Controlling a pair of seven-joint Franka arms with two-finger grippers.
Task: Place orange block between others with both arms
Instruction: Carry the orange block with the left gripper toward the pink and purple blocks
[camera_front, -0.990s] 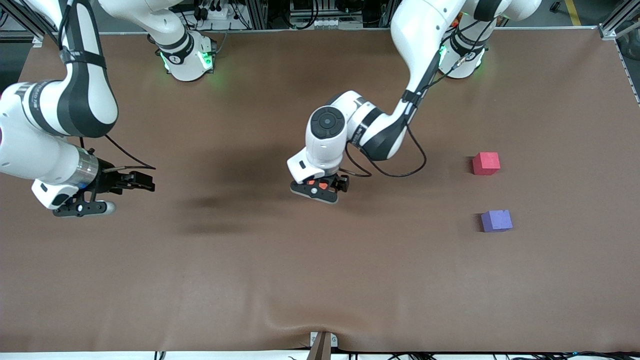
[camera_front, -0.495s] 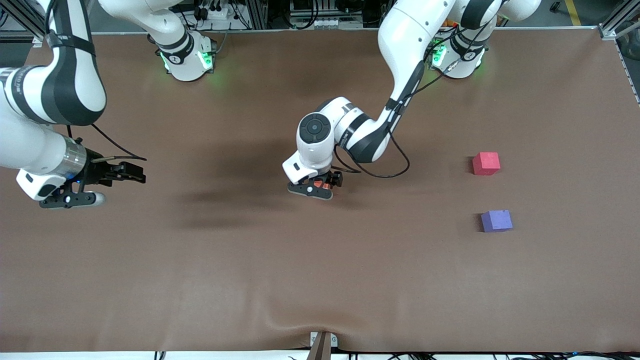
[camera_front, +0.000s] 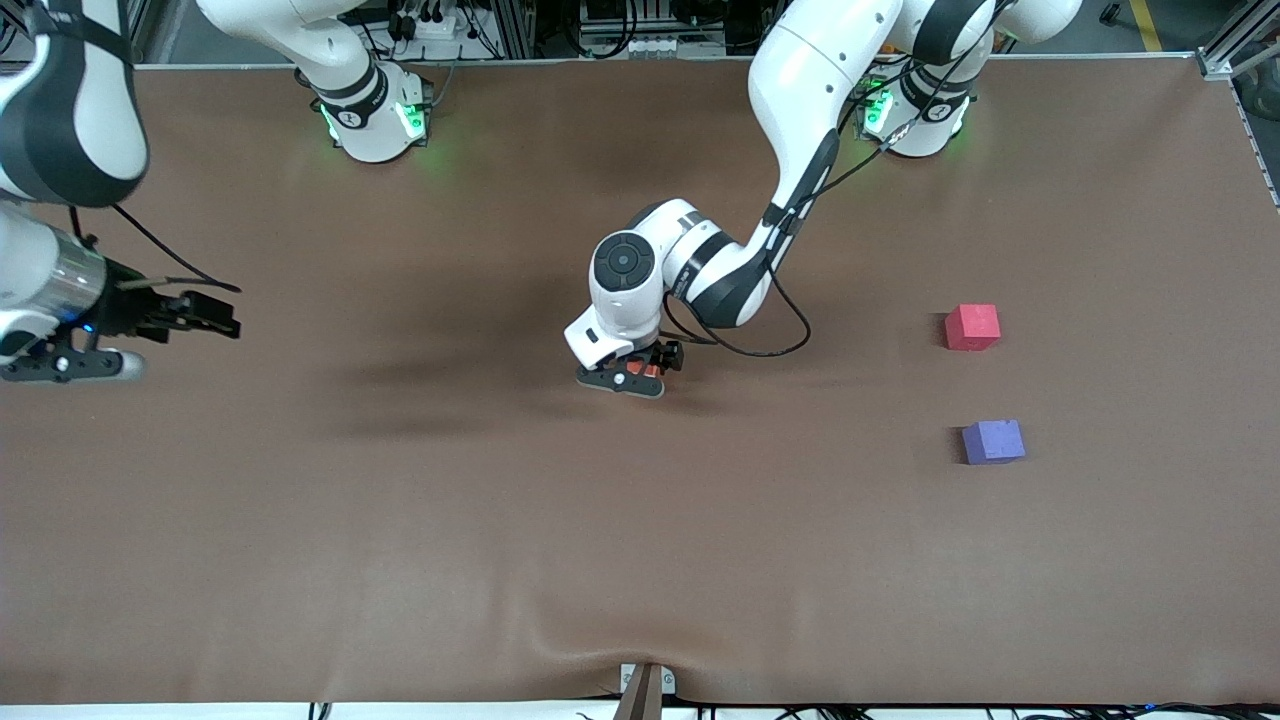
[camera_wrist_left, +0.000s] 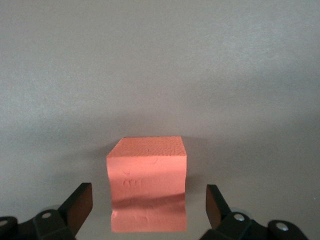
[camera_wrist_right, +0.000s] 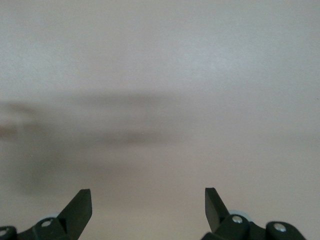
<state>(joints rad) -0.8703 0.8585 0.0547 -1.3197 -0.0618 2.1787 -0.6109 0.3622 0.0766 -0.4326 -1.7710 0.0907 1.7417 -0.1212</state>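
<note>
The orange block (camera_wrist_left: 147, 190) rests on the brown table mat, between the fingers (camera_wrist_left: 80, 206) of my left gripper (camera_wrist_left: 148, 207). That gripper is open, with a gap showing on each side of the block. In the front view the left gripper (camera_front: 640, 378) is low over the middle of the table and only a bit of the orange block (camera_front: 648, 371) shows beneath it. The pinkish-red cube (camera_front: 972, 327) and the purple-blue cube (camera_front: 993, 441) sit apart at the left arm's end, the purple-blue one nearer the front camera. My right gripper (camera_front: 205, 315) hangs open and empty at its own end.
The brown mat (camera_front: 640, 560) covers the whole table, with a small ripple and a clamp (camera_front: 645, 685) at the edge nearest the front camera. The right wrist view shows only bare mat (camera_wrist_right: 160, 100) under the right gripper (camera_wrist_right: 148, 207).
My left gripper has sunk lower round the orange block and shifted slightly toward the right arm's end. The right arm has drawn back toward its end of the table.
</note>
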